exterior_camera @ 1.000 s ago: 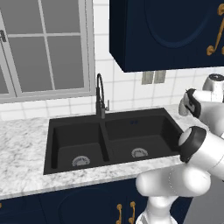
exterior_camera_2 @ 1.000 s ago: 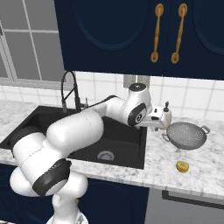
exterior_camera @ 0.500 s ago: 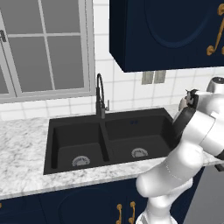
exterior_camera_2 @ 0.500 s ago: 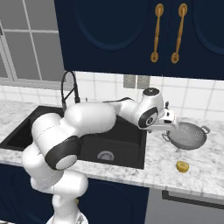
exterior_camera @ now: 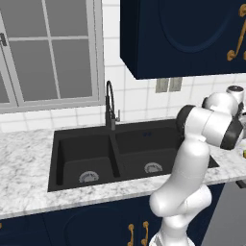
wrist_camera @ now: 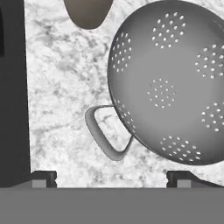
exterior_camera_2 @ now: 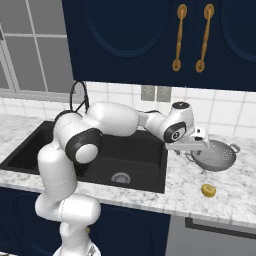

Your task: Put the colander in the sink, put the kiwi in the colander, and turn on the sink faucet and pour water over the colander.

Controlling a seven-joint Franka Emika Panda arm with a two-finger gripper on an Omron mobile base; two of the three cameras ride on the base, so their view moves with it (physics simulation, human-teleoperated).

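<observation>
The colander (exterior_camera_2: 220, 156) sits on the marble counter right of the sink (exterior_camera_2: 30, 150), a light grey bowl with holes. In the hand view the colander (wrist_camera: 168, 81) fills the upper right, and its near loop handle (wrist_camera: 103, 135) lies on the counter. My gripper (exterior_camera_2: 194, 154) hovers just left of the colander, open, with nothing between its fingers. In the hand view the gripper (wrist_camera: 111, 178) looks down on that handle, fingertips (wrist_camera: 43, 177) wide apart. The kiwi (exterior_camera_2: 208, 190) rests on the counter in front of the colander. The faucet (exterior_camera: 110, 103) stands behind the sink (exterior_camera: 86, 153).
A beige soap dispenser (wrist_camera: 87, 11) stands on the counter beyond the colander's handle. The sink's black edge (wrist_camera: 13, 87) runs along the left of the hand view. Dark blue wall cabinets (exterior_camera_2: 150, 40) hang above the counter. The counter's front edge lies just past the kiwi.
My arm has swung right, carrying the hand from over the right basin's edge to beside the colander. The gripper stays open. Colander and kiwi have not moved.
</observation>
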